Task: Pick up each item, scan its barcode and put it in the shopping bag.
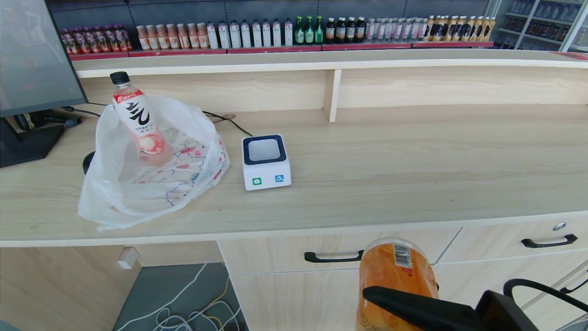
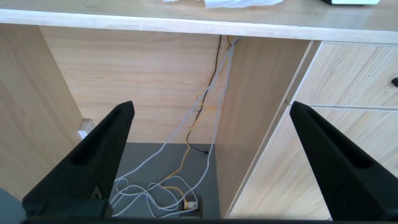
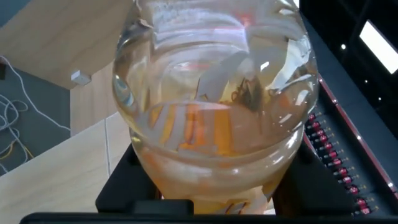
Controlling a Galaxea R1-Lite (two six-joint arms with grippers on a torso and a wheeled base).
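Wooden checkout counter (image 1: 413, 174), viewed from its drawer side. Nearest, the orange bottle (image 1: 395, 271) is held clamped in the right gripper (image 1: 395, 299) below the counter's front edge, with its barcode (image 1: 402, 255) turned upward. The left gripper (image 2: 208, 162) is spread open and empty in front of the counter. The scanner (image 1: 266, 161) lies ahead and to the left of the orange bottle. Farther left, a pink bottle (image 1: 142, 126) is seen standing in the shopping bag (image 1: 115, 193).

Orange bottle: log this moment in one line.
right gripper shut on orange bottle | left gripper open | pink bottle in shopping bag | scanner on counter
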